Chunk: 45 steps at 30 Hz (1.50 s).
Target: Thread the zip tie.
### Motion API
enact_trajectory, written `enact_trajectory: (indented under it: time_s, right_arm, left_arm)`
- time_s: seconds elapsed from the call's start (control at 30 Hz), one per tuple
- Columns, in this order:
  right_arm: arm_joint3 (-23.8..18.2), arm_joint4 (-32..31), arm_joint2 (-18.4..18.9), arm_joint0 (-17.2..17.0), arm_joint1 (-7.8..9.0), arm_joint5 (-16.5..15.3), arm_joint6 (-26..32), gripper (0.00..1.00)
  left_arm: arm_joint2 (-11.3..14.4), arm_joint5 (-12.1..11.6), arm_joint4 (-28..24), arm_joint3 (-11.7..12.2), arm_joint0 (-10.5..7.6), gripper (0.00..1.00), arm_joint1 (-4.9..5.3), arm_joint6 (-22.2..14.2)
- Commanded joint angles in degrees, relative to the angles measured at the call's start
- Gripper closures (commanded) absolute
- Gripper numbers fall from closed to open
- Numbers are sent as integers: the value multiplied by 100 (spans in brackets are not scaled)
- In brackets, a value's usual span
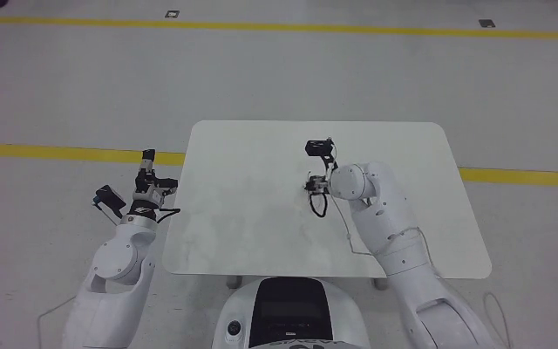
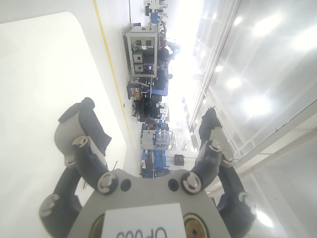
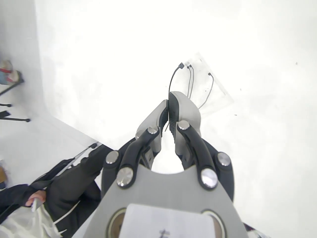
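Since a tie is threaded by feeding its tail through its head, we judge that the right hand (image 3: 169, 111) is clamped shut on the black zip tie (image 3: 172, 79) low on the strap for that reason. The long part and the small square head are left free, arcing out past the fingertips above the surface (image 3: 118, 45). A short sliver of strap pokes out behind the pads, so the grip seems to sit near the tail end.

Just beyond lie spare ties (image 3: 190, 82) on a clear sheet (image 3: 224, 92), which we take to be the stock the held tie was drawn from.

The left hand (image 2: 148, 107) is spread open and holds nothing. It sits off the surface's left edge and points out toward the room, well apart from the right one. We read it as parked until a second grip on the head is wanted.

We cannot tell how far the held tie hangs above the surface. In the top view a dark loop (image 1: 320, 208) hangs under the right hand, and we cannot say whether it is tie or cable. A thin dark strand (image 2: 113, 166) beside the left hand's finger may be another tie, but it is too small to say.
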Motion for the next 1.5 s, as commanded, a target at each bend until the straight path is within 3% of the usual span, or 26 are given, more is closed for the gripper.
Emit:
enact_trajectory:
  time_s: [0.0,0.2,0.37,0.77,0.97,1.27,1.47]
  right_arm:
    - [-27,357,160,-65,22,-161,-115,100]
    - [-3,1294,609,-228,100,-641,-471,100]
    - [114,1861,764,-270,144,-940,-652,100]
    - [108,1869,766,-281,144,-940,-695,100]
    - [-122,2251,908,-537,187,-1012,-1312,100]
    - [-436,3252,1132,-976,224,-1433,-2410,100]
    - [-468,3252,1136,-995,228,-1454,-2476,100]
  left_arm:
    - [0,0,0,0,0,0,0,0]
    - [0,0,0,0,0,0,0,0]
    - [0,0,0,0,0,0,0,0]
    - [0,0,0,0,0,0,0,0]
    - [0,0,0,0,0,0,0,0]
    - [0,0,0,0,0,0,0,0]
    - [0,0,0,0,0,0,0,0]
